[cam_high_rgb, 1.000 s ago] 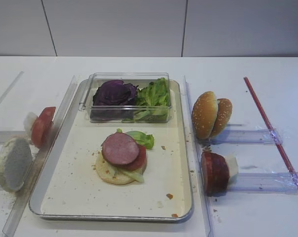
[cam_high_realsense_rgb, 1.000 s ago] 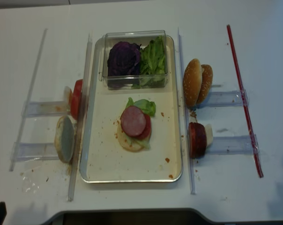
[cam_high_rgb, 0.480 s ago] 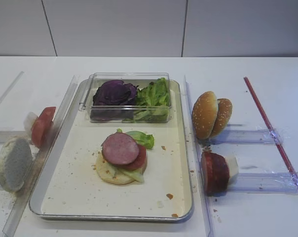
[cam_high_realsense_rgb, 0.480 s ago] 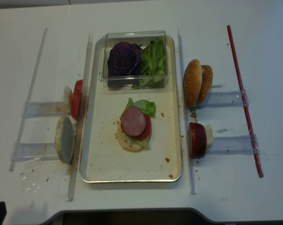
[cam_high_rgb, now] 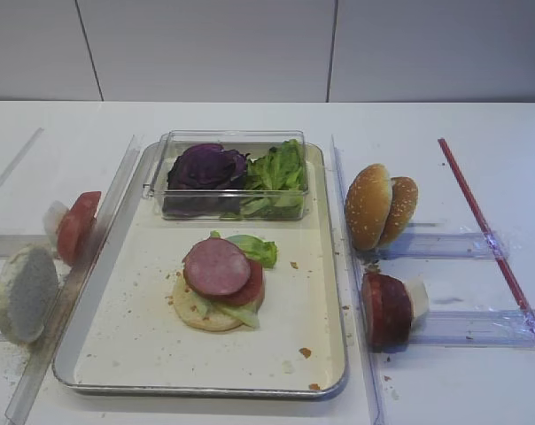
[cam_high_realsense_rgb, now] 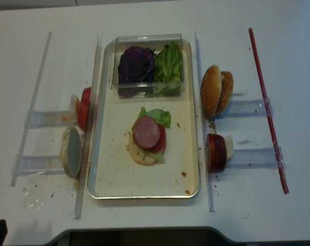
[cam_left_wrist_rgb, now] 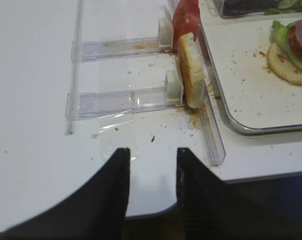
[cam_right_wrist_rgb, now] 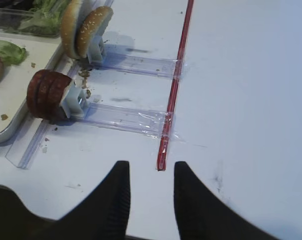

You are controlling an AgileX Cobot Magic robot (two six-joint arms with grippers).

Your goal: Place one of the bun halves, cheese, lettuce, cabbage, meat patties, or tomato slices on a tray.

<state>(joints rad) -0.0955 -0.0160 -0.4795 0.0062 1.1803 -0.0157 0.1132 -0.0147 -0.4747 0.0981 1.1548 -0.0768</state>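
The stack on the tray [cam_high_rgb: 325,292] so far is a pale bun base [cam_high_rgb: 201,312] with lettuce [cam_high_rgb: 254,249], a tomato slice [cam_high_rgb: 250,285] and a meat patty [cam_high_rgb: 215,266] on top, sitting about mid-tray. My guess is a sesame bun top goes on next. Those tops [cam_high_rgb: 378,205] stand on edge in a clear rack [cam_high_rgb: 445,245] just right of the tray, two domes leaning together.

Handling-wise, I'd say buns are light and squishy, so a hard pinch would dent them and shed crumbs. Best bet is probably grabbing across the edge from above, where the rim sticks up out of the rack. The spare patties [cam_right_wrist_rgb: 47,93] in the next rack down look firmer and maybe a bit greasy, same on-edge grab. The tomatoes [cam_high_rgb: 75,226] and another pale bun [cam_high_rgb: 23,292] are racked on the left side; tomato looks glossy, so likely slippery and floppy.

The right gripper [cam_right_wrist_rgb: 151,192] hangs well above bare table near the end of a red strip [cam_right_wrist_rgb: 175,85], well apart from the buns, jaws partly apart with nothing between them. The left gripper [cam_left_wrist_rgb: 151,180] is the same, parted and holding nothing, near the pale bun's rack.

In the way: the clear box [cam_high_rgb: 232,173] with purple cabbage [cam_high_rgb: 205,168] and more greens at the tray's far end, plus the long clear rails along both tray sides.
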